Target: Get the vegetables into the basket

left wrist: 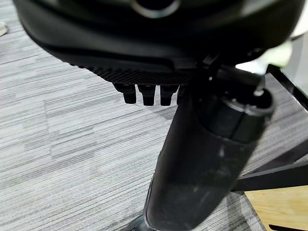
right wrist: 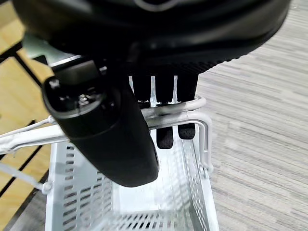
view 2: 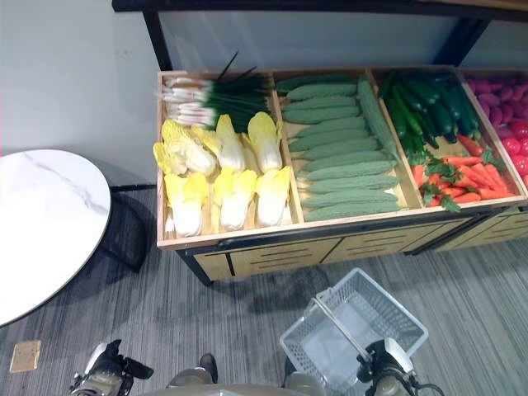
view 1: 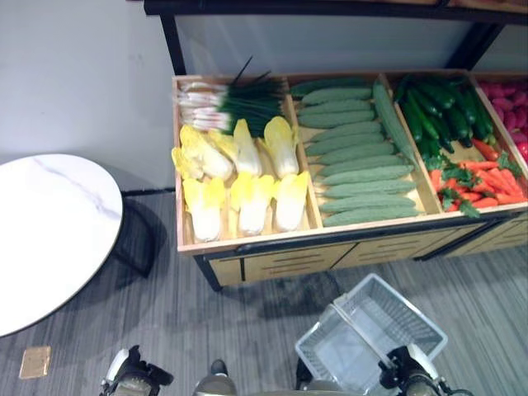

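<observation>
Basket held at the right, vegetables lying in the crates.

A round table [view 1: 45,231] is seen at far left. The left hand [left wrist: 144,94] is held low over the grey floor [left wrist: 72,144], its fingers [left wrist: 147,95] spread open on nothing. In the crates [view 1: 247,241] are laid leeks [view 1: 231,101], cabbages [view 1: 243,177], cucumbers [view 1: 359,161], courgettes [view 1: 441,107] and carrots [view 1: 478,181]. The white basket [view 1: 371,330] is empty, hung by its handle [right wrist: 173,113], around which the right hand [right wrist: 163,86] is curled.
</observation>
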`<state>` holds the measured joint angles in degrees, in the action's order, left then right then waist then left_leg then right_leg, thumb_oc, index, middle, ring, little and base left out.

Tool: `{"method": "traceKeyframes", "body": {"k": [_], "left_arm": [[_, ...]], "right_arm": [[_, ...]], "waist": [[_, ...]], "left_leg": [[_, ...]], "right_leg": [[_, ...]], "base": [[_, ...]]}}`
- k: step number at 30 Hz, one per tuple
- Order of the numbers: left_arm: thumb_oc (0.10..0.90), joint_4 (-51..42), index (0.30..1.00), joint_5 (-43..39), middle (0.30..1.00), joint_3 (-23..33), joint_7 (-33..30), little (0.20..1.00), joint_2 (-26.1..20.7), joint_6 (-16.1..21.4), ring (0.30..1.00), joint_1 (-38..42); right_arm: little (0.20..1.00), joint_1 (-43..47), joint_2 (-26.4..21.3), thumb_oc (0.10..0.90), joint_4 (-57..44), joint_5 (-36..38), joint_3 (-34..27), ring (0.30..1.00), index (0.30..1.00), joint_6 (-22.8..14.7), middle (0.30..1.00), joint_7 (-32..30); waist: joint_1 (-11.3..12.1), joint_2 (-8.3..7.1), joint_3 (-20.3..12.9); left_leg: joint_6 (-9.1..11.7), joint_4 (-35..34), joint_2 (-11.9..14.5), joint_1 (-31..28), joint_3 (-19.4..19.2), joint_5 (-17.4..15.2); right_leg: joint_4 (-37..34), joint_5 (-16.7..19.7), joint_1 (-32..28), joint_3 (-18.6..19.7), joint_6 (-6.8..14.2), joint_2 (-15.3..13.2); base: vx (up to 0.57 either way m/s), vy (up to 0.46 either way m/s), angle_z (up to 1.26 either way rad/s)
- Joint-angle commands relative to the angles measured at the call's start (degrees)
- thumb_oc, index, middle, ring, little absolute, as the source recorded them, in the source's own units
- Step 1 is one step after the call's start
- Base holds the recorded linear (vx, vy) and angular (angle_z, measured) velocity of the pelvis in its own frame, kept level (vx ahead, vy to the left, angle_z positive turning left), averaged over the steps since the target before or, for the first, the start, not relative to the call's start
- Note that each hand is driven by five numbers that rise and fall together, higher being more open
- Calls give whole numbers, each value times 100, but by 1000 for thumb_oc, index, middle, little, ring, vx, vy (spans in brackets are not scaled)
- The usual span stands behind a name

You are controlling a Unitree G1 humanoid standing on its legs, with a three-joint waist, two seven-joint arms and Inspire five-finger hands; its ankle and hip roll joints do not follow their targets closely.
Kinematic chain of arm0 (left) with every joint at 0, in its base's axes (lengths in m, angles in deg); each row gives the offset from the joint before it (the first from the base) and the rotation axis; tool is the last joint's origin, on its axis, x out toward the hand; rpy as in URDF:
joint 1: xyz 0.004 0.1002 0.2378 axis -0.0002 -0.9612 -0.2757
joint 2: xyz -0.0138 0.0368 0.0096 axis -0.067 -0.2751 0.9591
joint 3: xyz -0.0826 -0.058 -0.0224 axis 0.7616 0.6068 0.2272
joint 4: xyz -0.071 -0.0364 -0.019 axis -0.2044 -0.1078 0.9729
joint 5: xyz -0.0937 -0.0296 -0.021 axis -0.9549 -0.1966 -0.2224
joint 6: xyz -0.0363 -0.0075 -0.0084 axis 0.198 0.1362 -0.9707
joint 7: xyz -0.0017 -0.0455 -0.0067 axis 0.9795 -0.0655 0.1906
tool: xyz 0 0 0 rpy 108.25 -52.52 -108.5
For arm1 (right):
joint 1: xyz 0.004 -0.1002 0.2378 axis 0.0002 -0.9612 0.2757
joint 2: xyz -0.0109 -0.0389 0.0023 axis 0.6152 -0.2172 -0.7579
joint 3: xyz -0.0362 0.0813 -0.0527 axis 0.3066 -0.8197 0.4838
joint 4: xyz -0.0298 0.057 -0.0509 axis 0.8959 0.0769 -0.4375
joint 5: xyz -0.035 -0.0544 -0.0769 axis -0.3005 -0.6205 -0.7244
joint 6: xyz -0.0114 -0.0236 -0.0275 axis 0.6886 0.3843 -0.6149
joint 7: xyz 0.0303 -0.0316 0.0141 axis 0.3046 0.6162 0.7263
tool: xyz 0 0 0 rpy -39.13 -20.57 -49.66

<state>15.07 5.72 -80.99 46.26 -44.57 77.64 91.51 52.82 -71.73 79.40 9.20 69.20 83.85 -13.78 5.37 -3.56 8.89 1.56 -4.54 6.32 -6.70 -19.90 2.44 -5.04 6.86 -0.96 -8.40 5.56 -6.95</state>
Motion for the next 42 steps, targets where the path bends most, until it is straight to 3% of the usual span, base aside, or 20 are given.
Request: {"method": "traceKeyframes", "body": {"k": [1,7,11,14,18,22,28,42], "left_arm": [[900,287,1000,-368,1000,351,-378,1000,-189,56,1000,283],[900,71,1000,-1142,1000,1138,-1113,1000,-326,365,1000,298],[900,-503,1000,-1120,1000,1363,-2079,1000,-518,667,1000,425],[900,-961,1000,-992,1000,1381,-2412,1000,-580,740,1000,417],[900,-2952,1000,-331,1000,1398,-3132,1000,-829,795,1000,238],[900,-3644,1000,-57,1000,1410,-3142,1000,-805,700,1000,188],[900,-5046,1000,588,1000,953,-2643,1000,-894,696,1000,367],[900,-5499,1000,773,1000,23,-2015,1000,-579,729,1000,1068]], "right_arm": [[300,-13,-556,400,154,218,-220,300,300,103,300,-433],[300,-171,-468,400,386,112,-263,300,300,132,300,-534],[300,-215,-349,400,451,39,-219,300,300,56,300,-717],[300,-241,-320,400,467,10,-204,300,300,16,300,-768],[300,-342,-307,400,419,-96,-173,300,300,-16,300,-814],[300,-326,-300,400,384,-106,-151,300,300,-14,300,-747],[300,-217,-299,400,247,-147,-13,300,300,19,300,-572],[300,-185,-241,400,84,-260,227,300,300,14,300,-410]], "waist": [[19,-128,-18],[-32,-96,-171],[-44,-96,-230],[-51,-98,-241],[-13,-84,-273],[-11,-96,-306],[-79,-110,-319],[-276,-153,-327]], "left_leg": [[328,-46,39,251,342,139],[435,-46,126,147,302,137],[478,-46,151,118,307,147],[489,-46,155,109,319,146],[498,-46,140,72,367,108],[493,-46,136,106,386,112],[474,-46,119,81,377,52],[457,-46,151,-41,191,-26]], "right_leg": [[205,91,32,-75,336,-316],[26,79,-143,-133,304,-235],[16,53,-192,-178,309,-222],[23,46,-205,-206,312,-226],[23,21,-275,-292,348,-256],[24,47,-259,-309,348,-274],[21,79,-252,-290,359,-303],[15,135,-190,-59,347,-238]], "base": [[46,-95,9],[45,-57,-2],[21,-36,-1],[0,0,0],[0,0,0],[1,-3,11],[0,0,0],[6,-2,-8]]}}
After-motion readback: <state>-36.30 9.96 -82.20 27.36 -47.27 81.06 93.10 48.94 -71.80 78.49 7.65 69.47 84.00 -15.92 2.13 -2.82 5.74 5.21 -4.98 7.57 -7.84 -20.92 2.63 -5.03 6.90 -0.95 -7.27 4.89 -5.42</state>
